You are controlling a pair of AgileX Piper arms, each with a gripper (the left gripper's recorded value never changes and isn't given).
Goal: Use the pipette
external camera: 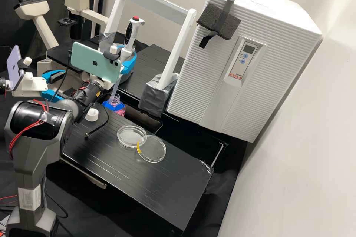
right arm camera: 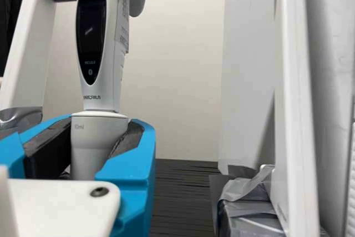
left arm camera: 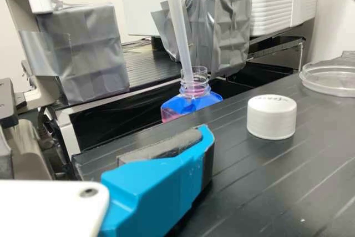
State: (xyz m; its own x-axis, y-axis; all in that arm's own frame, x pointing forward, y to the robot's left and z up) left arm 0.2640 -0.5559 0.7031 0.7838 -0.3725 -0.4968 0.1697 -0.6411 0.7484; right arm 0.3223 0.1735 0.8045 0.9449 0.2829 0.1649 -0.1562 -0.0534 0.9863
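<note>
Two states: right end effector point(right arm camera: 83, 154) clamps tapered white pipette point(right arm camera: 100, 54); left end effector point(external camera: 59, 86) gapes.

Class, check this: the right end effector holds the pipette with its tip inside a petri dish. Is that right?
No. The right end effector holds the pipette with its tip inside the open bottle; the left wrist view shows it.
</note>
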